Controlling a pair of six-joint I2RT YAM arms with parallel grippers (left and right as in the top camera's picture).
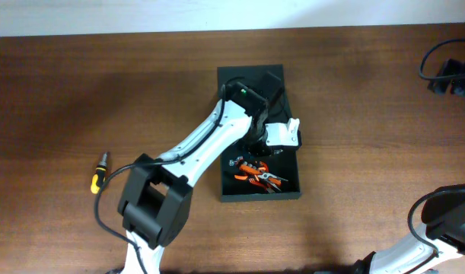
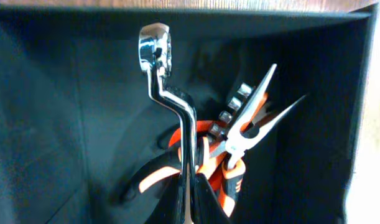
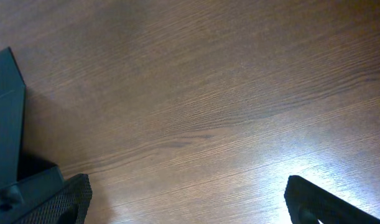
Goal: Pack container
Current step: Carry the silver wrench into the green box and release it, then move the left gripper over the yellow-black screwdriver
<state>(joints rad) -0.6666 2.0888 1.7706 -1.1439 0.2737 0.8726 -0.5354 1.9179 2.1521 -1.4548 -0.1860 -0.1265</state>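
The container point(image 1: 284, 91) is a dark green-black open box in the middle of the table. My left arm reaches down into it. In the left wrist view my left gripper point(image 2: 188, 186) is shut on the shank of a chrome ring wrench point(image 2: 157, 53), which sticks out ahead of the fingers over the box floor. Beneath it lie orange-handled needle-nose pliers point(image 2: 242, 137), also seen from overhead as the pliers point(image 1: 259, 176) at the box's near end. My right gripper point(image 3: 186, 193) stands wide open over bare wood, holding nothing.
A yellow-and-black screwdriver point(image 1: 100, 171) lies on the table left of the box. Small metal bits point(image 2: 234, 104) sit by the pliers. Black cables point(image 1: 445, 68) are at the far right. A dark box edge point(image 3: 4, 124) borders the right wrist view.
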